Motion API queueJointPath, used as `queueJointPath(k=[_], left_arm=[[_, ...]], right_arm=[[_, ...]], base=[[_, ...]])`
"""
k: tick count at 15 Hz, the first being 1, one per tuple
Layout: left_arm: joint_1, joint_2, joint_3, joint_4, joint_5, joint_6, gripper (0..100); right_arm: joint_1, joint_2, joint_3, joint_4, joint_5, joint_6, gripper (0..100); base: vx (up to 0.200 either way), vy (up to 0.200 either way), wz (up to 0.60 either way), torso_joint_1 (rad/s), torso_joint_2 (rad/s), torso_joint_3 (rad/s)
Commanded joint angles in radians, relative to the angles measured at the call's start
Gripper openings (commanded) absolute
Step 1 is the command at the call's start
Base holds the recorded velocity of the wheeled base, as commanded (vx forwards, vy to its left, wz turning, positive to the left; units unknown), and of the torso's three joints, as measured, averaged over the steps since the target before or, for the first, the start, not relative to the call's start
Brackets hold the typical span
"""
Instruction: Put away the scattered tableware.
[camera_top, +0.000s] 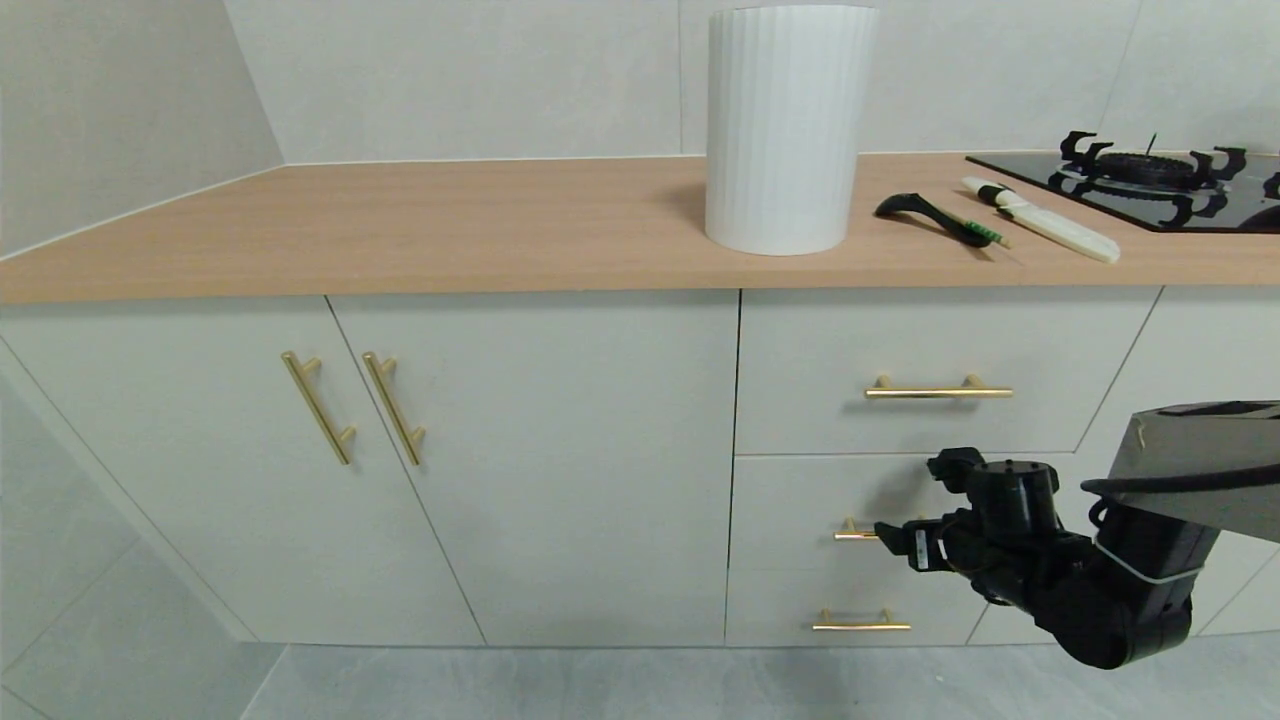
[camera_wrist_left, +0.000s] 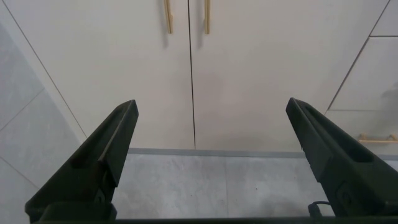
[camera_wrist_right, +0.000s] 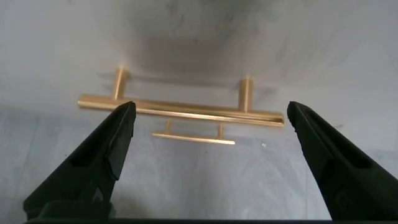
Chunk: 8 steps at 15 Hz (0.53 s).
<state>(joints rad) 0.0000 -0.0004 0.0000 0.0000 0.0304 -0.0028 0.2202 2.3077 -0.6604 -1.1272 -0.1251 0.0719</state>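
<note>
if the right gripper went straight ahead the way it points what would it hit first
Most likely the gold handle on the middle drawer front: the open right gripper is aimed squarely at that bar. The gap between them is hard to judge.

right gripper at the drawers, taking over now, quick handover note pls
Right gripper: open, just in front of the middle drawer handle, not closed on it.
Left gripper: open, empty, low, facing the cupboard doors.
Things: black utensil and white utensil lie on the counter between the white canister and the hob.
Done: nothing put away; drawers shut.
Left: probably grip the handle, pull the drawer open, then move both utensils.
</note>
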Motion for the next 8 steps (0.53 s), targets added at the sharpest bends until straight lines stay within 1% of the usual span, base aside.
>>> queueJointPath(k=[1, 3, 8], left_arm=[[0.000, 0.000, 0.000, 0.000, 0.000, 0.000, 100], [0.000, 0.000, 0.000, 0.000, 0.000, 0.000, 100], [0.000, 0.000, 0.000, 0.000, 0.000, 0.000, 100]], right_arm=[[0.002, 0.053, -0.024, -0.040, -0.028, -0.001, 100], [0.002, 0.068, -0.033, -0.045, -0.044, -0.001, 100], [0.011, 0.091, -0.025, -0.045, -0.045, -0.006, 100]], base=[[0.000, 0.000, 0.00, 0.000, 0.00, 0.000], [0.000, 0.000, 0.00, 0.000, 0.00, 0.000], [0.000, 0.000, 0.00, 0.000, 0.00, 0.000]])
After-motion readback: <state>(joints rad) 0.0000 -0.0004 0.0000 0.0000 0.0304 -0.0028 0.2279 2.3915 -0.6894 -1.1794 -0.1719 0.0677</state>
